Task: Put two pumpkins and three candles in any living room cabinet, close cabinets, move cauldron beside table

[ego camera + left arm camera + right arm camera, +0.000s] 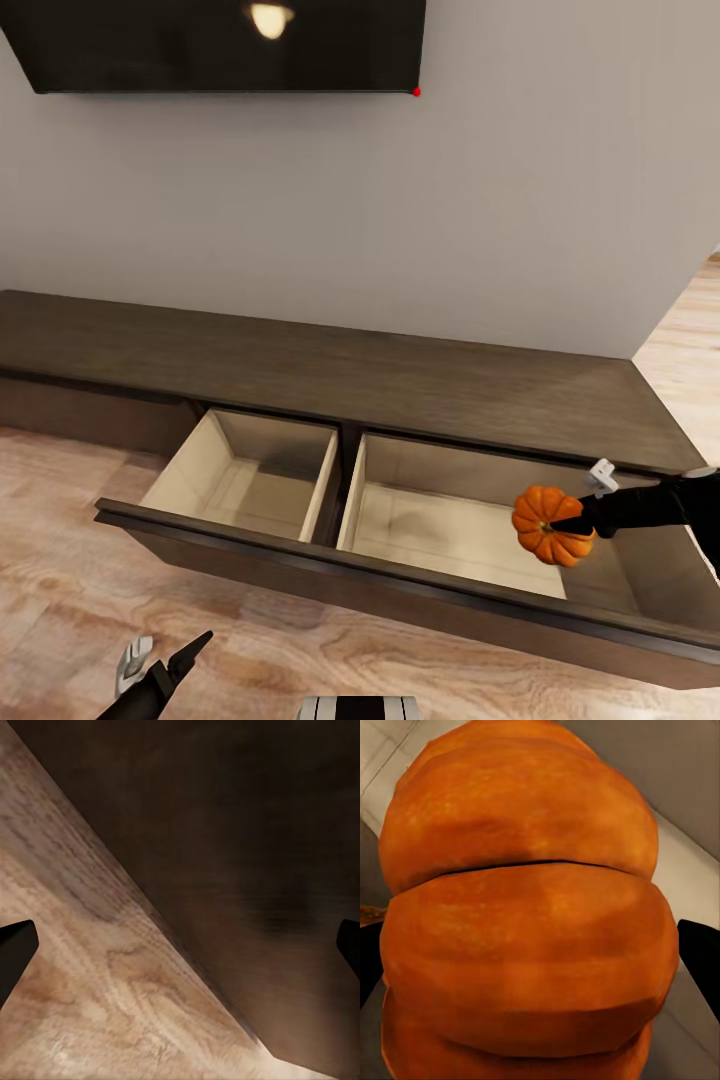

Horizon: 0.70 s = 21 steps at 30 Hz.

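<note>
The dark brown cabinet (pixel 400 385) runs along the wall with one wide drawer (pixel 300 555) pulled out, showing two pale beige compartments. My right gripper (pixel 572 524) is shut on an orange ribbed pumpkin (pixel 545 523), held above the right compartment (pixel 440 520). In the right wrist view the pumpkin (pixel 529 915) sits close up between the dark fingertips (pixel 701 956). My left gripper (pixel 160 665) hangs low over the wooden floor in front of the drawer, open; the left wrist view has its fingertips (pixel 15 952) wide apart with nothing between.
A black TV (pixel 220 40) hangs on the grey wall above the cabinet. Wooden floor (pixel 60 600) lies in front of the drawer and past the cabinet's right end (pixel 690 330). The left compartment (pixel 245 470) holds nothing.
</note>
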Tool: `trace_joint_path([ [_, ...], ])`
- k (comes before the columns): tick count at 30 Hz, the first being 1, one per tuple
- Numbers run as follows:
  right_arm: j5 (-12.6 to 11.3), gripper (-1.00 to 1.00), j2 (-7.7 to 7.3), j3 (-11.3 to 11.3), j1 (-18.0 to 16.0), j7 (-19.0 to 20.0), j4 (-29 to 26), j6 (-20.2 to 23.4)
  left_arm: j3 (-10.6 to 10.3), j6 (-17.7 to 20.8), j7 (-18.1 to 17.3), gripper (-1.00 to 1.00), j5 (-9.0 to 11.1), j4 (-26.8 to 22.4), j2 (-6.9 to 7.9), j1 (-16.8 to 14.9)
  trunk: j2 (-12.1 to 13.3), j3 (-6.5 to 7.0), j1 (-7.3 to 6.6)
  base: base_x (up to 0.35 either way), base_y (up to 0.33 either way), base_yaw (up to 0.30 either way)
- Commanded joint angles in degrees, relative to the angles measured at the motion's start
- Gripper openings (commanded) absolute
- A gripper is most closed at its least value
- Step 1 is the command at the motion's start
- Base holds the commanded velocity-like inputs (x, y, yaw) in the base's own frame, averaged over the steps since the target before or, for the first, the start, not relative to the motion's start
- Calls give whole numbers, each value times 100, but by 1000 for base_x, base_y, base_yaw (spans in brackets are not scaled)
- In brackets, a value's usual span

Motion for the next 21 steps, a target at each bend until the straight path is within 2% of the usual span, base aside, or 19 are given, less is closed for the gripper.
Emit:
trace_joint_path([
  [1,39,-100,23,-21,-4,37,-4,65,-21,47,-8,100,61,1,1,-3,-2,-4,-1,0,0,0],
  [11,56,-100,115,-11,-4,17,133,77,-21,-128,-6,100,61,162,-8,-3,-2,-4,-1,0,0,0],
  [16,158,-100,310,-10,-4,-205,306,55,-22,-155,-6,100,61,181,-8,-3,-2,-4,-1,0,0,0],
  [19,243,-100,504,-12,-4,-465,500,45,-23,-160,-6,100,61,184,-5,-3,-2,-4,-1,0,0,0],
  [21,262,-100,560,-10,-4,-556,565,43,-22,-160,-6,100,61,185,-2,-3,-2,-4,-1,0,0,0],
])
